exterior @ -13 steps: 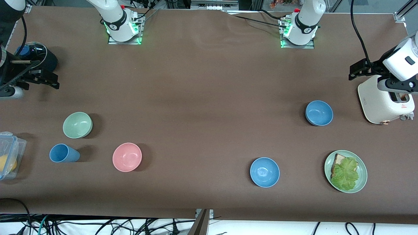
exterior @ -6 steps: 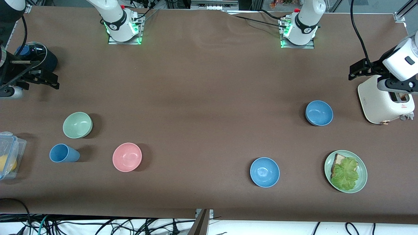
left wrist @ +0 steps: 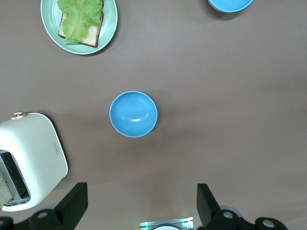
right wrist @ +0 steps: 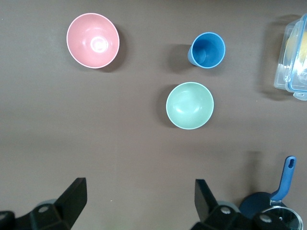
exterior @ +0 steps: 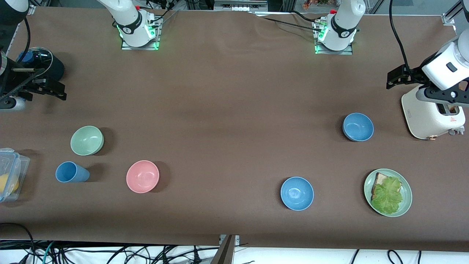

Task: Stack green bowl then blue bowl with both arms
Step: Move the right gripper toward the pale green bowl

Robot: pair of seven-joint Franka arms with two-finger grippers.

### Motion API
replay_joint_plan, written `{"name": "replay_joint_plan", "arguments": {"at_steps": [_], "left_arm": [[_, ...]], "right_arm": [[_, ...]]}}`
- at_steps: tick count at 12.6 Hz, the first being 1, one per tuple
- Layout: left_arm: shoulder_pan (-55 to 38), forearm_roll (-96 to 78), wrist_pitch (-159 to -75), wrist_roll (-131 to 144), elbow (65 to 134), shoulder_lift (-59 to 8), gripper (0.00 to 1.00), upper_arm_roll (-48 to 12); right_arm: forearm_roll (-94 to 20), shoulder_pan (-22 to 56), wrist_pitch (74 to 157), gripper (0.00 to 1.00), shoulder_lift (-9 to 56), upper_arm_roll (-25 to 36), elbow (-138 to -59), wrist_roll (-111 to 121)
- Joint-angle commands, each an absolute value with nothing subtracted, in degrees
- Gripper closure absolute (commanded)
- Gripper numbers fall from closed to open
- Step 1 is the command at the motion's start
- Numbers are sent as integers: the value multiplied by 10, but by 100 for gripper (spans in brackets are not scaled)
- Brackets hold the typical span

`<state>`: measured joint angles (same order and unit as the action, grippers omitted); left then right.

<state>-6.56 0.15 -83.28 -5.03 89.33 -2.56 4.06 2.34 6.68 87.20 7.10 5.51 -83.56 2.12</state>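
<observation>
both pincers wide, green bowl (exterior: 87,140) untouched

From the left wrist view, the left gripper (left wrist: 139,206) hung high over the table (left wrist: 216,96), its two black fingers (left wrist: 72,206) spread wide apart with nothing between them. A blue bowl (left wrist: 133,114) sat upright and empty on the brown surface, apart from everything else. A white toaster (left wrist: 29,160) stood near it, with a slice showing in its slot. A green plate (left wrist: 79,24) carried bread topped with lettuce (left wrist: 79,14). A second blue bowl (left wrist: 230,5) was cut off at the picture's edge.
</observation>
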Motion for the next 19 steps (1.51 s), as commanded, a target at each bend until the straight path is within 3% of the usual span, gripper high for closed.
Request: {"name": "replay_joint_plan", "arguments": {"at_steps": [1, 13, 19], "left_arm": [[-62, -2, -821, -51, 881, -27, 0, 40], [-62, -2, -820, -52, 882, -27, 0, 40], [-63, -1, -818, -51, 881, -27, 0, 39]], "right_arm": [[21, 60, 874, 1, 71, 49, -832, 17], [19, 62, 875, 1, 74, 48, -832, 16], [27, 59, 874, 1, 108, 51, -836, 16]]}}
